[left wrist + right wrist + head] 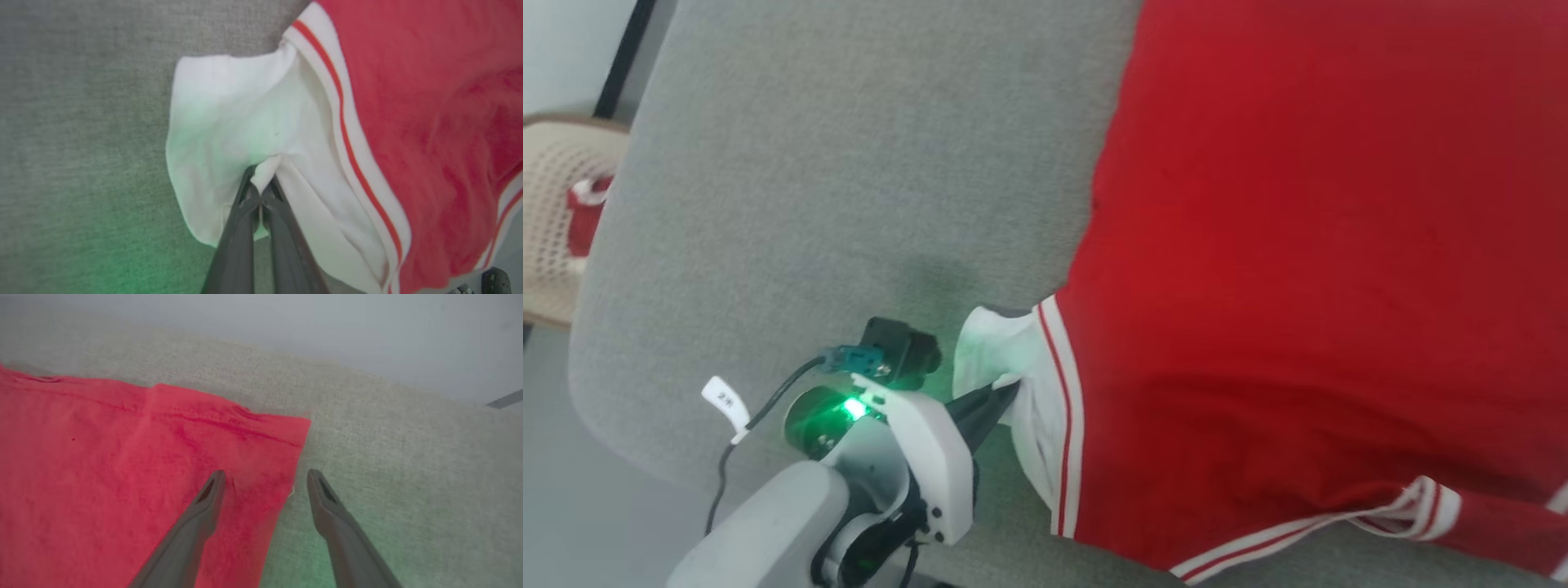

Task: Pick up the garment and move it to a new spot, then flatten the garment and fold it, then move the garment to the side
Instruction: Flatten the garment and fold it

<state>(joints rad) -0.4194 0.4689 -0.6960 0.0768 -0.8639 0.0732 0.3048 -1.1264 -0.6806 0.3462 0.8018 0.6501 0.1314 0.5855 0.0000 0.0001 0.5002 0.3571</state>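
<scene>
Head view, from the left: a beige basket with holes sits at the far edge, off the grey fabric surface [849, 163] that carries the work. My left hand [1010, 390] comes up from the lower left with a green light glowing on its wrist. Its two dark fingers are pinched together on a fold of the white sleeve [992, 347]. To the right of that, the garment [1298, 245] lies spread with its plain red side up. White striped trim runs along its near edge, and the body reaches out of frame on the right.

Left wrist view confirms the grip. The left hand [261, 181] has a small ridge of the white sleeve [229, 114] clamped between its tips, with the red of the garment [421, 102] just beside it.

Right wrist view: my right hand [265, 475] is spread wide and grips nothing. One finger [208, 498] is over the garment [102, 457] near its corner, and the other is over the grey fabric surface [388, 449]. I cannot tell whether either finger touches down.
</scene>
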